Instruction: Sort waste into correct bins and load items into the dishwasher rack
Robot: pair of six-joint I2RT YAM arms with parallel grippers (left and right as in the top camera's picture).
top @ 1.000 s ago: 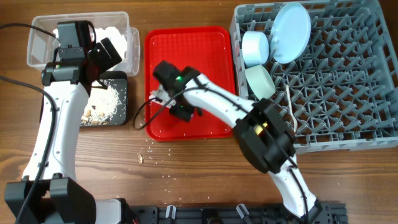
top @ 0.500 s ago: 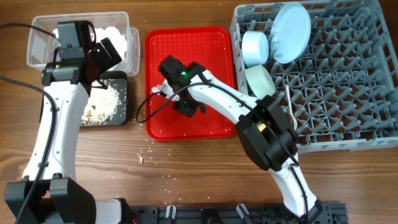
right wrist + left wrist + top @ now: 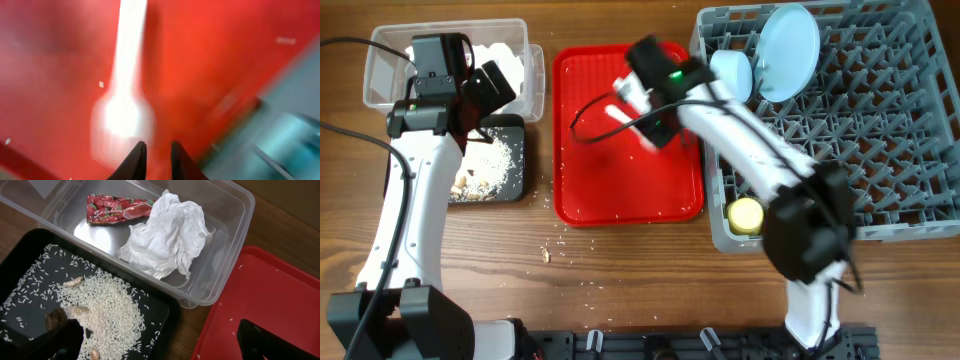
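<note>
My left arm reached up along the table's left edge, its left gripper [image 3: 160,332] spread wide and empty above the near corner of the clear plastic tub [image 3: 235,210], which held the crumpled red wrapper [image 3: 117,207] and a white napkin [image 3: 167,235]. Just beside the tub, rice scraps [image 3: 110,310] lay in the black tray [image 3: 20,265]. My right arm stretched back over the red serving tray [image 3: 620,190], the right gripper [image 3: 157,155] nearly closed, pinching a blurred white plastic utensil [image 3: 125,100] over the tray's middle. In the dishwasher rack [image 3: 880,150] sat a light blue bowl [image 3: 730,72], a light blue plate [image 3: 788,50] and a yellow cup [image 3: 745,215].
</note>
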